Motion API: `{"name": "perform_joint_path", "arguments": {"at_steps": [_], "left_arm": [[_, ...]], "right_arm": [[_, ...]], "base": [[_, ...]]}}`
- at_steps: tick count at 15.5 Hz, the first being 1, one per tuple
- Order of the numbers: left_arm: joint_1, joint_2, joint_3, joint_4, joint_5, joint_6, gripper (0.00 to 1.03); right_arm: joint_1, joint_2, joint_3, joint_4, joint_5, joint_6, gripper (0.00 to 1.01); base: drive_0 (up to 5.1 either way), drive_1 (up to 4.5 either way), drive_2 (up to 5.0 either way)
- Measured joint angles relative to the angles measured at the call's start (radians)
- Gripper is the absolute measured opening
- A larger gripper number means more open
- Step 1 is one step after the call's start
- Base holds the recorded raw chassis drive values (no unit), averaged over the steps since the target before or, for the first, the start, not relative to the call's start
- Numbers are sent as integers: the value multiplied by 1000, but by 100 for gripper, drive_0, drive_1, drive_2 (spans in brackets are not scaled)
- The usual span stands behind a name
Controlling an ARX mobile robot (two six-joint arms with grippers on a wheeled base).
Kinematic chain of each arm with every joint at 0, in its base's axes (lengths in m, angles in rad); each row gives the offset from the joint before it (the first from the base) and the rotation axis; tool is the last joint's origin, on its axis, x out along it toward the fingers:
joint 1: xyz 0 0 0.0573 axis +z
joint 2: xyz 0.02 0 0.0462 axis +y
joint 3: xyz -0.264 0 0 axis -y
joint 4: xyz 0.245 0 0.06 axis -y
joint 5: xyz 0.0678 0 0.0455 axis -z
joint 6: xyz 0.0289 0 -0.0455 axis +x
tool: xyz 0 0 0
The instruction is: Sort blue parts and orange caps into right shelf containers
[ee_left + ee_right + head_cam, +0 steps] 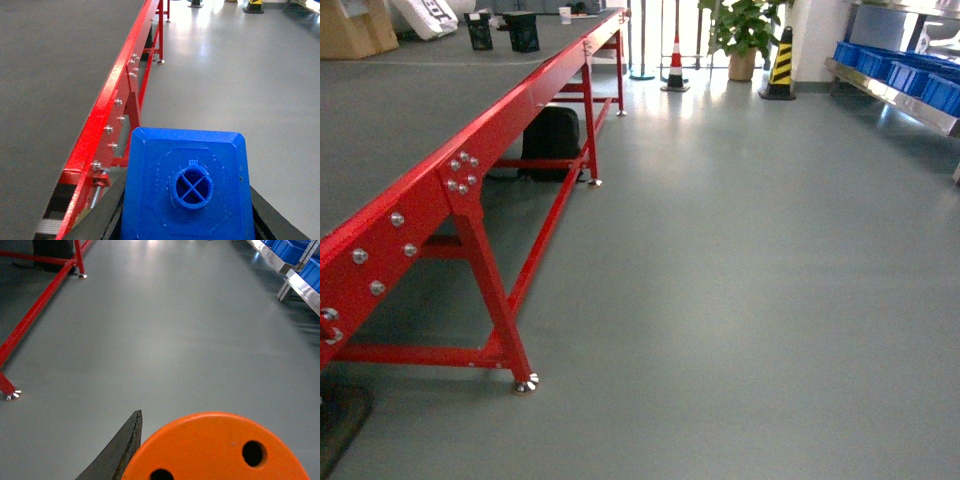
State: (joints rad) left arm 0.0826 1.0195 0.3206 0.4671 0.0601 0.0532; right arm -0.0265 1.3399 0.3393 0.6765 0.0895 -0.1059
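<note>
Crates (905, 72) on the shelf (900, 100) sit ahead and off to the right of both sets of fingers, well apart from them across open grey floor (740, 300), and that is the whole matter for the next move: nothing can be dropped until the base closes that gap. The left fingers are clamped on a blue part (187, 185), which fills the bottom of the left wrist view with its studded face turned up toward the camera; only dark slivers of the fingers (112, 215) show either side of it, with the red counter (107, 115) running away just to their left. The right fingers (117, 450) hold an orange cap (220, 447), its flat holed face towards the lens, one dark finger pressed against its left edge; the other finger is out of frame, so I take the clamp as likely rather than certain. The right arm looks the nearer to the shelf, whose rail shows at its upper right.
</note>
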Motion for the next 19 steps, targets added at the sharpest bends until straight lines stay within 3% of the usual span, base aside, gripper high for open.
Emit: {"name": "perform_joint_path", "arguments": {"at_steps": [19], "left_arm": [[0,4,0,-3,0,0,44]], "right_arm": [[0,0,0,2,0,0,43]], "base": [[469,-231,-218]]}}
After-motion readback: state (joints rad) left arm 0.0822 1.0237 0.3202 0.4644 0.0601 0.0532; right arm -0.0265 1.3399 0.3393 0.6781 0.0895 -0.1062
